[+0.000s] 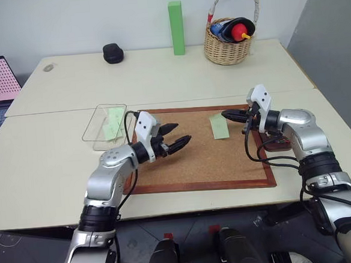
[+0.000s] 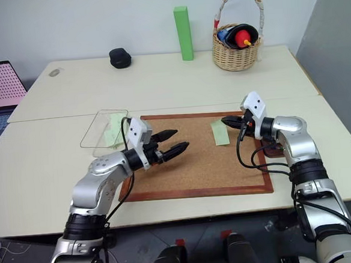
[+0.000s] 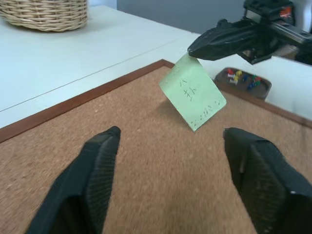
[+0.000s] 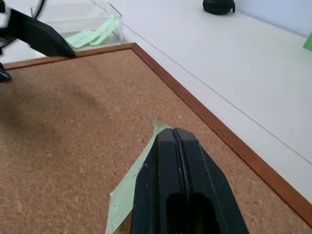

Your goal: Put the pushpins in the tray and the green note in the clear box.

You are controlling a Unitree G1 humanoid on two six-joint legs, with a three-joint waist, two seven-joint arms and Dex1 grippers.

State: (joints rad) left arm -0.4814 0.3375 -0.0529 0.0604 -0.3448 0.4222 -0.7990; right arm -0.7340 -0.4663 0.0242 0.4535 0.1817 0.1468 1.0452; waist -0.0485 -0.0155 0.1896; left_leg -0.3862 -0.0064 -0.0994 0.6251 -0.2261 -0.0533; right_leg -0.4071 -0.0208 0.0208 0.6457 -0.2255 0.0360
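Over the right half of the corkboard [image 1: 208, 165], the green note [image 1: 219, 126] is hanging tilted, its upper corner pinched between the closed fingers of the right gripper [image 1: 227, 114]. Another pale green slip is lying inside the clear box [image 1: 97, 126], just beside the corkboard's left corner. The tray [image 3: 243, 81], holding coloured pushpins [image 3: 241, 78], is sitting at the board's right edge. The left gripper [image 1: 179, 136] is hovering above the cork, jaws standing wide apart and holding nothing
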